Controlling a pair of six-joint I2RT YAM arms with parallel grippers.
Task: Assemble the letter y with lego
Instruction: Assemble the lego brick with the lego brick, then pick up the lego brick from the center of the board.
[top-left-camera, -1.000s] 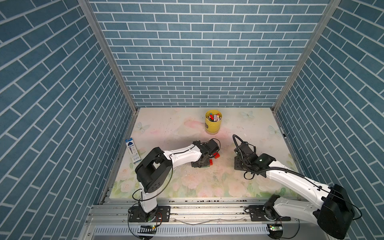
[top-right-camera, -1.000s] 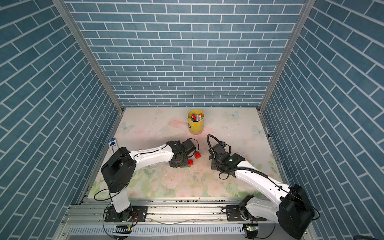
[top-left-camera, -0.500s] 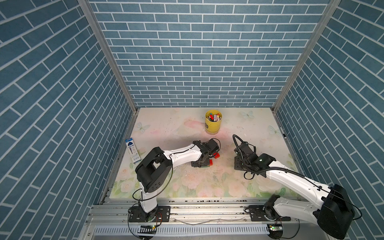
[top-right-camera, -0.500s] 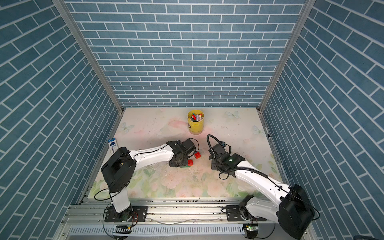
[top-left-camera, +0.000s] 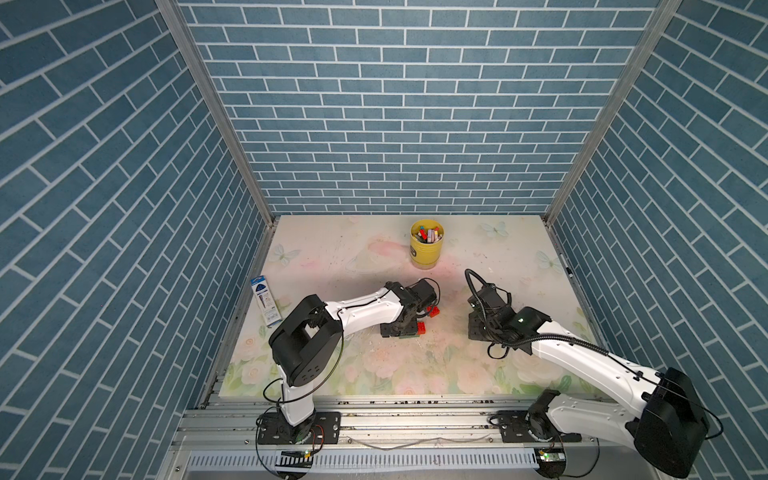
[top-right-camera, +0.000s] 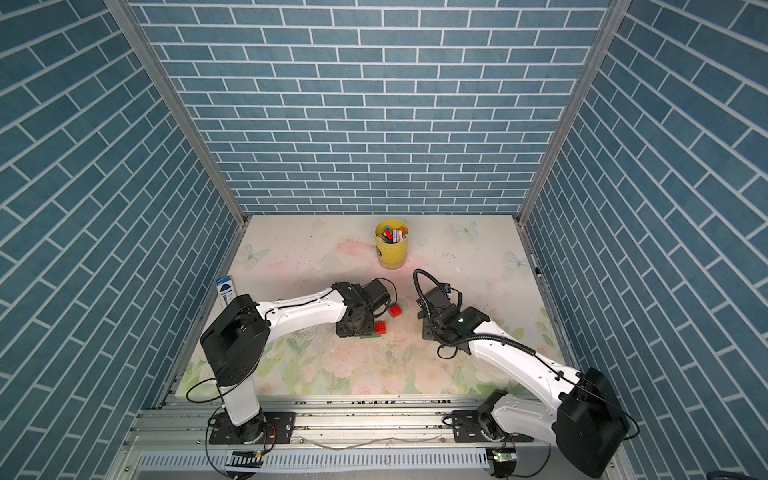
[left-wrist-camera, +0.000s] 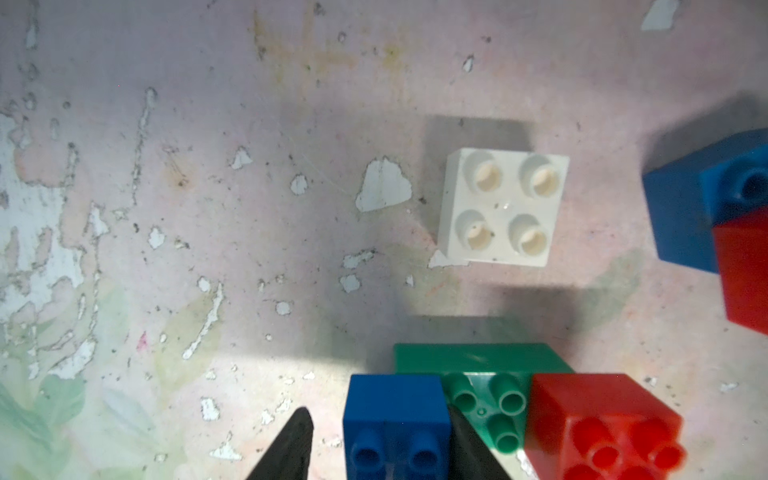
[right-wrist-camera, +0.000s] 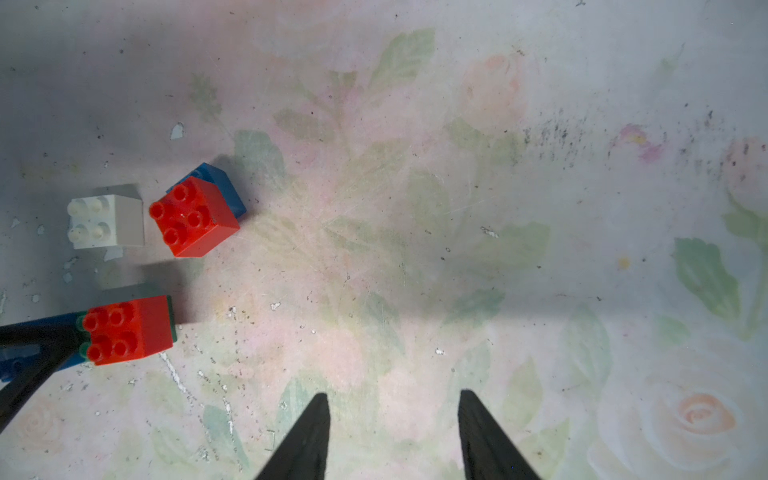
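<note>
In the left wrist view a long green lego brick (left-wrist-camera: 478, 361) carries a blue square (left-wrist-camera: 397, 419) on one end and a red square (left-wrist-camera: 602, 424) on the other. My left gripper (left-wrist-camera: 380, 411) is open and straddles the blue square. One finger lies against the square's side and the other stands off it. A white square (left-wrist-camera: 503, 208) lies loose beside them. A second red square (right-wrist-camera: 193, 216) sits on a second blue one (right-wrist-camera: 226, 183). My right gripper (right-wrist-camera: 392, 399) hangs open over bare mat, holding nothing. Both top views show the red squares (top-left-camera: 420, 327) (top-right-camera: 380, 328) and a strip of the green brick.
A yellow cup of coloured sticks (top-left-camera: 426, 249) stands at the back of the floral mat. A blue and white packet (top-left-camera: 266, 305) lies by the left wall. The right arm (top-left-camera: 582, 353) reaches in from the front right, and its gripper (top-left-camera: 478, 330) is well to the right of the bricks.
My left gripper's jaws have parted from around the blue square. Neither arm has visibly shifted and the right gripper stays as it was.
</note>
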